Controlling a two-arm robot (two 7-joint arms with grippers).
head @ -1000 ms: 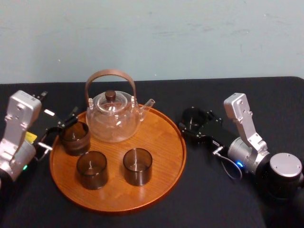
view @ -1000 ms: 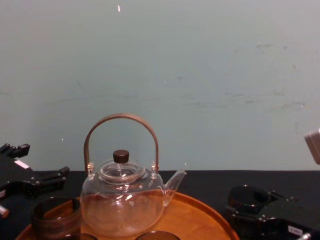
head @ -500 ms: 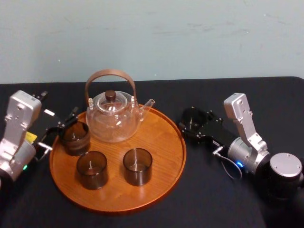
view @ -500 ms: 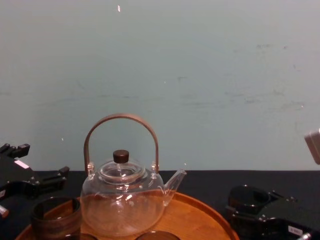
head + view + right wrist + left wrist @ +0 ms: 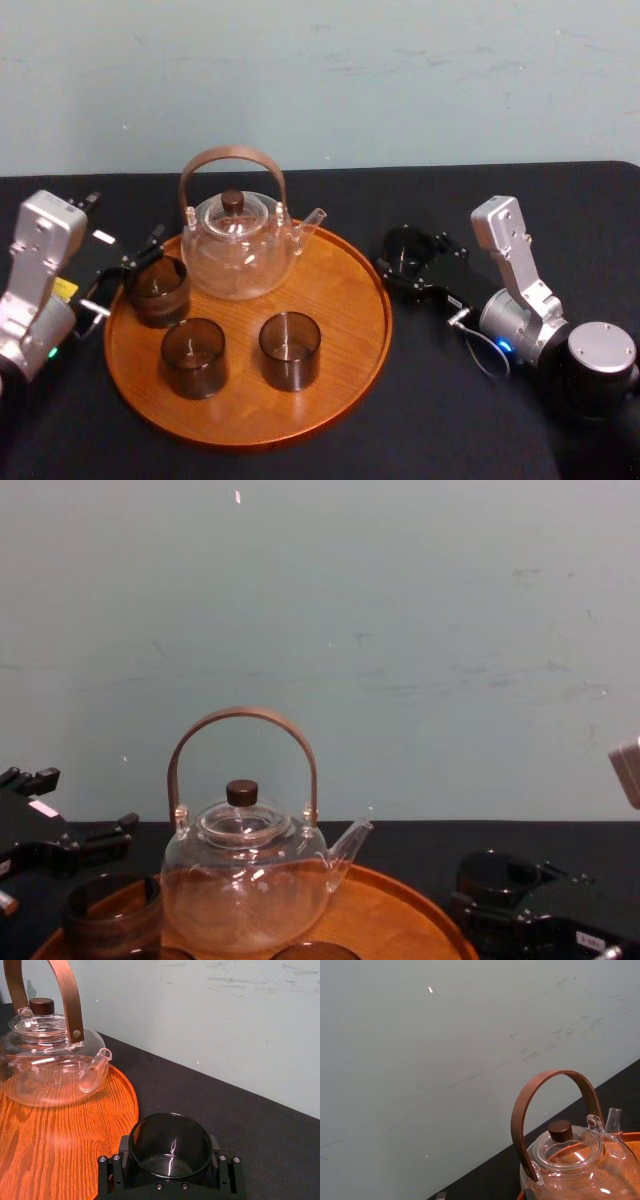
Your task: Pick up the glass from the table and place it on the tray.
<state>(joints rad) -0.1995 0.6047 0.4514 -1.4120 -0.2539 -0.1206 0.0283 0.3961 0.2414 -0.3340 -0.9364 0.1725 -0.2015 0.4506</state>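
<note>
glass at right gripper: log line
dark smoked glass on black table, beside round wooden tray | right gripper shut on it | left gripper open, at tray's left

The tray point(image 5: 345, 320) is orange-brown with fine wood grain; the table point(image 5: 440, 430) is matte black. The glass teapot point(image 5: 240, 255) is clear, its handle brown, and the glass point(image 5: 170, 1147) is smoky dark brown.

Two robot arms, each with a boxy brushed-silver wrist housing point(image 5: 45, 238) marked by small dark screw holes. The left gripper point(image 5: 136, 266) is matte black, with a white label point(image 5: 103, 237), a yellow sticker point(image 5: 65, 290), a thin looping cable point(image 5: 93, 310) and a green light point(image 5: 52, 352). The right gripper point(image 5: 408, 254) is black too, its front edge dotted with small silver screws point(image 5: 102, 1159). Behind it are a grey cable point(image 5: 482, 352), a blue light point(image 5: 503, 347) and a black cylinder capped in silver point(image 5: 600, 352).
</note>
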